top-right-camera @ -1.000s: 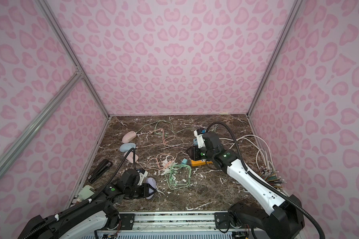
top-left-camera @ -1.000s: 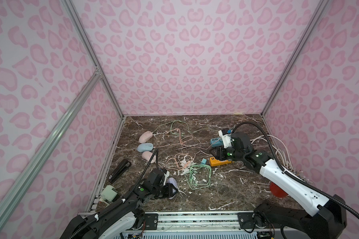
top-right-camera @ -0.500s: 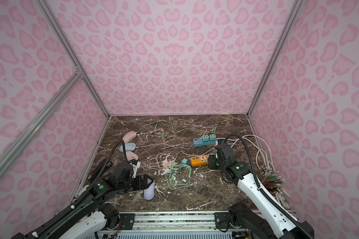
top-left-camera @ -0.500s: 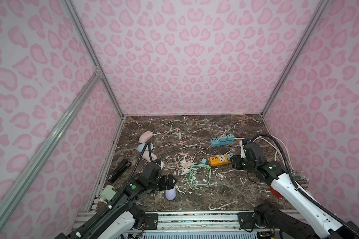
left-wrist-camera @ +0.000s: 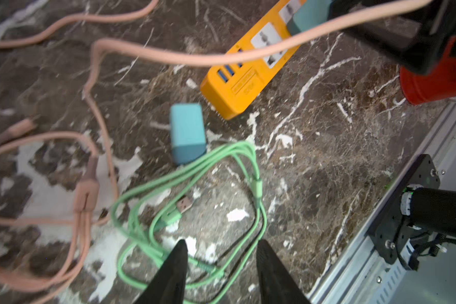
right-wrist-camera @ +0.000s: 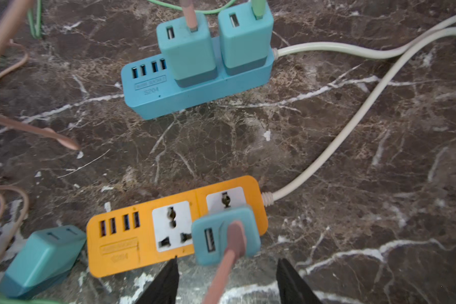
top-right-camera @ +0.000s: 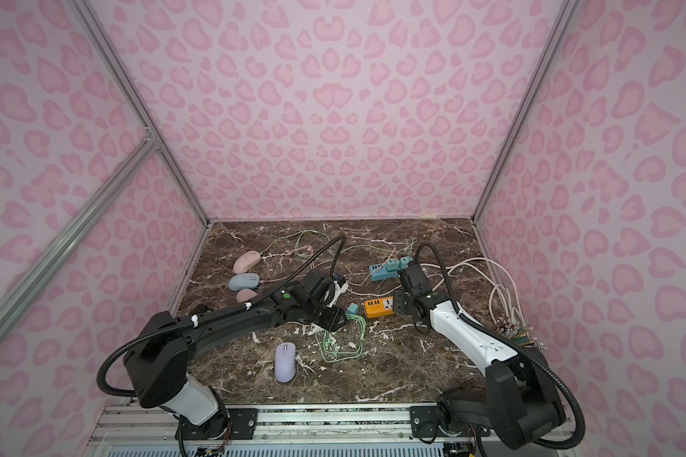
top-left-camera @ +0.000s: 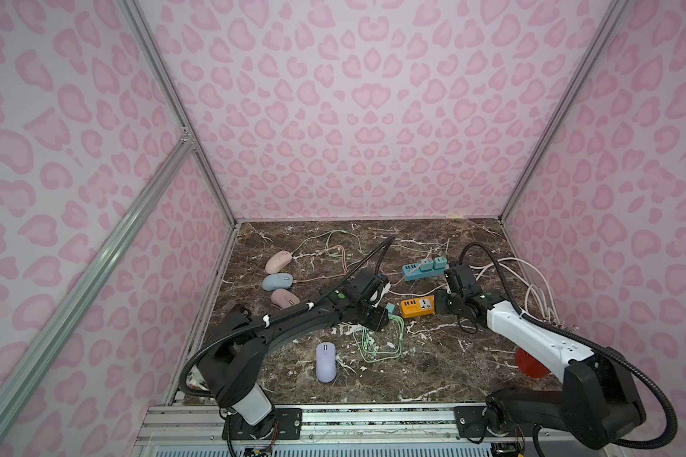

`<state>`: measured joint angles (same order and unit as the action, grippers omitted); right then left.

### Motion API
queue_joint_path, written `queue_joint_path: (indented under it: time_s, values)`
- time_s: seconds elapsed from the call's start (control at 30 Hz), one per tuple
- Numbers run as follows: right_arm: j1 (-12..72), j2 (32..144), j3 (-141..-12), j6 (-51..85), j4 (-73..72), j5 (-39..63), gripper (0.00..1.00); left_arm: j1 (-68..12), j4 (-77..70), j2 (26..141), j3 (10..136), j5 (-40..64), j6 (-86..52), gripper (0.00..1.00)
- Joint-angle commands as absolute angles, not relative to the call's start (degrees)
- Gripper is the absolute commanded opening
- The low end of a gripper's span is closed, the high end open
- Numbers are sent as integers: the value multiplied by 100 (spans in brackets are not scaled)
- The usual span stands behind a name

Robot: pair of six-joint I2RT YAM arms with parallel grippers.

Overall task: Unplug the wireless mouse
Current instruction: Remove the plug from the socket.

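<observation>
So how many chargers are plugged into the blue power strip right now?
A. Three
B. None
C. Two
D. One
C: in the right wrist view the blue power strip carries the pink-cable charger and the green-cable charger side by side, with no third one on it.
</observation>
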<state>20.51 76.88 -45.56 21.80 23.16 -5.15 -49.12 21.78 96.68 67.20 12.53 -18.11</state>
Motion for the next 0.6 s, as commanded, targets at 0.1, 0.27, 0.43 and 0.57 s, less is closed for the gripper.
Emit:
queue_joint_path:
  time_s: [0.1,0.27,0.43,0.57]
  values:
    - [1930,7852,-4533,1954,1905,-536,58,-4947,2149,10671,7910,1346,-1268,53]
    - [1864,7835,-4444,1947,1759,-391,53,-4971,2337,11442,8690,1259,-1110,53]
    - [1867,7901,-4392,1958,1679,-373,52,-5025,2463,11957,9101,1036,-1047,53]
    - [1865,7910,-4385,1951,1652,-431,52,-5119,2708,12266,9400,861,-895,53]
